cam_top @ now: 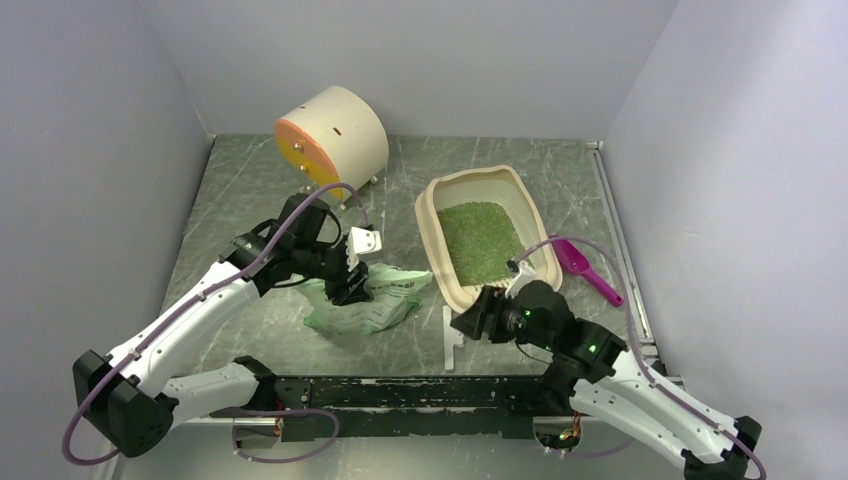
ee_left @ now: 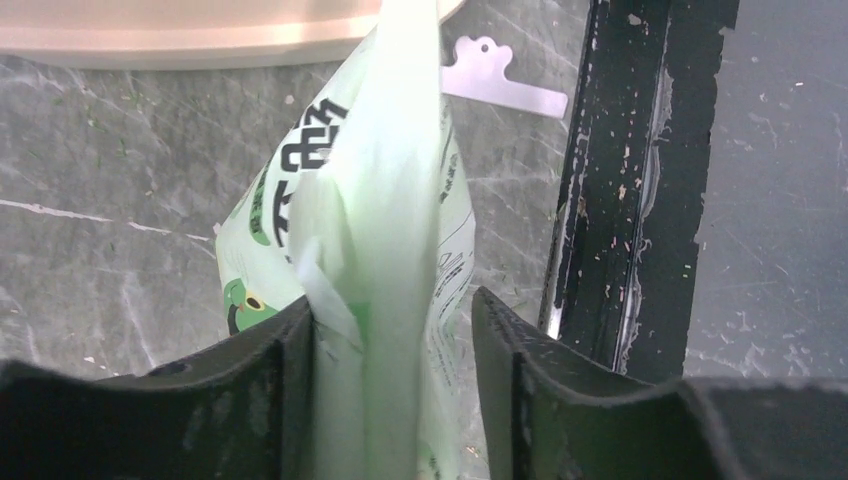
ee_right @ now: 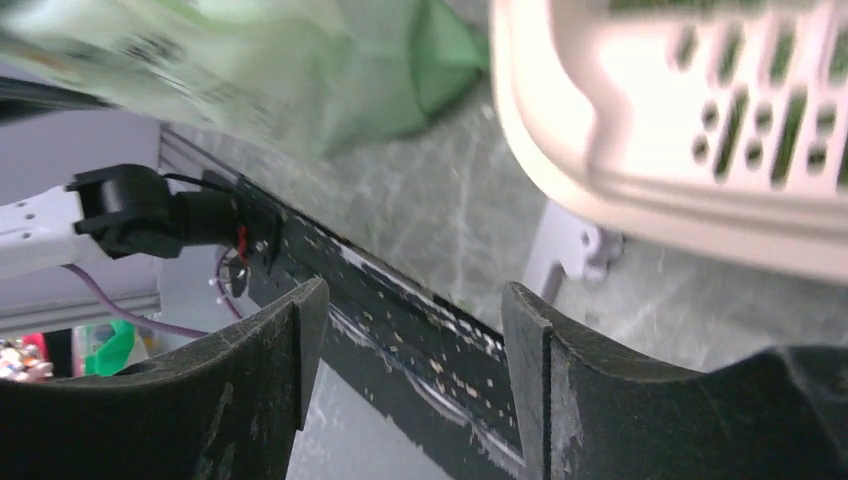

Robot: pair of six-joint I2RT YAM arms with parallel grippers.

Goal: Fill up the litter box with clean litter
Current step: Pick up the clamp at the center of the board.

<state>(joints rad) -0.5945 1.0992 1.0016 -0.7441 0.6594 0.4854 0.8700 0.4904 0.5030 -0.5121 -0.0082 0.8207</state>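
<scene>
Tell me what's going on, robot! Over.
Left gripper open, astride the bag. Right gripper open, empty, near the box. Litter covers the box floor. Scoop beside box, nothing blocking. Over.

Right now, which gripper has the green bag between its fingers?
The left gripper: the green bag stands between its fingers. The right gripper has nothing between its open fingers.

Smooth matt plastic litter box [cam_top: 432,232] holds grainy clean litter [cam_top: 482,240].
</scene>
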